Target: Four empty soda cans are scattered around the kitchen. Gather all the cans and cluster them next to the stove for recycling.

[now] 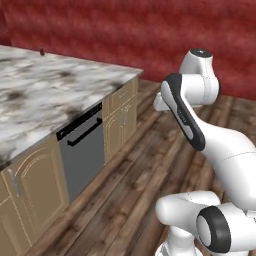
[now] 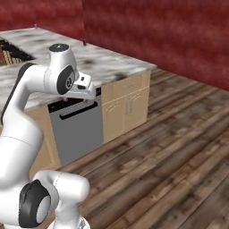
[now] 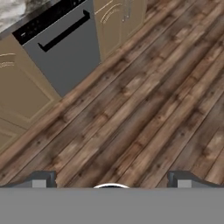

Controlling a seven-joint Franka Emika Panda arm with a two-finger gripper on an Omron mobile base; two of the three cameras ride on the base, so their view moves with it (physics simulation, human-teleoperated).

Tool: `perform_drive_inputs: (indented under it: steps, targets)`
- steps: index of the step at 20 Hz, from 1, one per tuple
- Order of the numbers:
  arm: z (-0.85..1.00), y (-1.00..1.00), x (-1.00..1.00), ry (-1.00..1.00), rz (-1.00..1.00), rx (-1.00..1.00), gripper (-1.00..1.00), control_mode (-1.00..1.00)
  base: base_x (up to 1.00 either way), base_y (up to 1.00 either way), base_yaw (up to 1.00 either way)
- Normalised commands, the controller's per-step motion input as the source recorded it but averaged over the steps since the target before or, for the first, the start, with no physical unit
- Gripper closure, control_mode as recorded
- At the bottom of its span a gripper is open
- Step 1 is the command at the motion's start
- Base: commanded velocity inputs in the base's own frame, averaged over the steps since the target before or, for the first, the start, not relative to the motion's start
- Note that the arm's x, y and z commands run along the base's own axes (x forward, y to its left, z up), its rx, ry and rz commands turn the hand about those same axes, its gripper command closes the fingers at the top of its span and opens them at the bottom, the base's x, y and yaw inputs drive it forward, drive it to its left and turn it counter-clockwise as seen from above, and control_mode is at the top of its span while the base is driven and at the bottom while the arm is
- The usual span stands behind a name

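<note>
Now gripper (image 3: 111, 183) spread wide, nothing held, over wood floor (image 3: 144, 109), dishwasher (image 3: 61, 48) ahead.

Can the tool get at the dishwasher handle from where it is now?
No, the handle is out of reach; the base must drive closer first. The open tool hangs over bare wood floor, and nothing stands between it and the dishwasher handle. It points downward at the floor, so the arm would have to reorient too.

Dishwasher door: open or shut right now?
Shut. The dishwasher door sits flush with the cabinets, its handle flat against the front.
</note>
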Motion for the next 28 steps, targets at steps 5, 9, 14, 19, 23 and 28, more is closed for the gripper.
perform_drive_inputs:
  steps: [5,9,14,19,23,28]
  targets:
    - [0.0,0.0,0.0,0.0,0.0,0.0,-1.0,1.0,0.65,-0.18,0.0]
    - [0.0,0.0,0.0,0.0,0.0,0.0,-1.0,1.0,0.67,-0.19,0.0]
    - [0.0,0.0,0.0,0.0,0.0,0.0,-1.0,1.0,0.68,-0.2,0.0]
    - [0.0,0.0,0.0,0.0,0.0,0.0,-1.0,1.0,0.68,-0.21,0.0]
    - [0.0,0.0,0.0,0.0,0.0,0.0,-1.0,1.0,0.68,-0.21,0.0]
    - [0.0,0.0,0.0,0.0,0.0,0.0,-1.0,1.0,0.68,-0.21,0.0]
